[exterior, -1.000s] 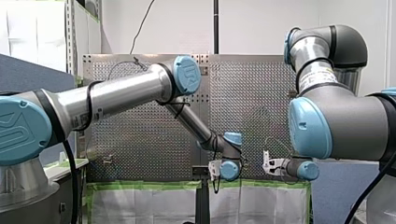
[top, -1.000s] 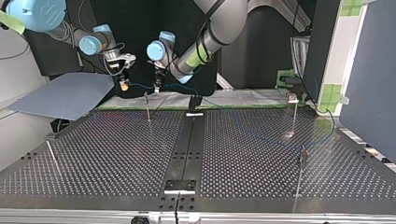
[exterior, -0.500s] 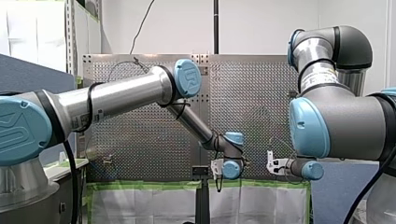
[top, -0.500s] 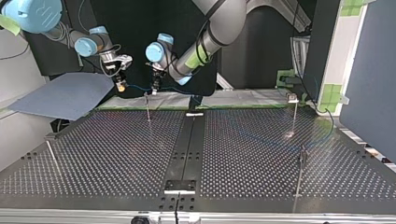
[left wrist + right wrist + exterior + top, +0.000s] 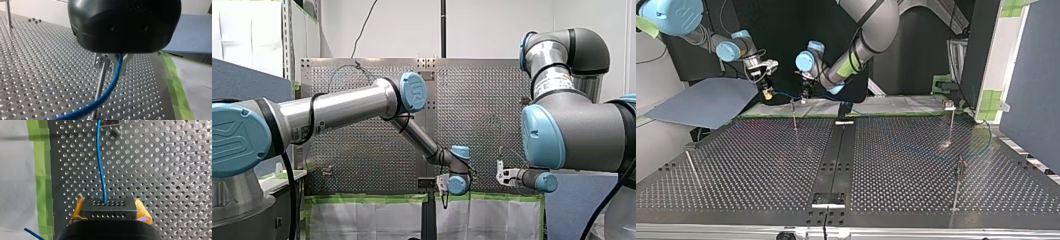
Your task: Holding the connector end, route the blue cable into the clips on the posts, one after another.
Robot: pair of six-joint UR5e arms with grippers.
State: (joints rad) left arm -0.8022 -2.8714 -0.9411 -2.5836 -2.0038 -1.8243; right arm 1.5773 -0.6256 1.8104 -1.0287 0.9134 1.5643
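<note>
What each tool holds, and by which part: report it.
My right tool clamps the black connector by its two sides, between yellow pads. My left tool grips the blue cable mid-length, beside a post.

Green tape [image 5: 40, 170] edges the perforated table [image 5: 162, 182]; a white sheet [image 5: 15, 170] lies beyond

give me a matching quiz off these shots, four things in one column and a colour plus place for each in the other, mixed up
Things:
1. connector
2. cable
3. tape
4. sheet

Descriptions:
a. green, along the table's edge
b. blue, leading out of the connector
c. grey-blue, beyond the table's far corner at the top view's left
d. black, clamped between my right gripper's yellow pads

Pairs: 1-d, 2-b, 3-a, 4-c
</note>
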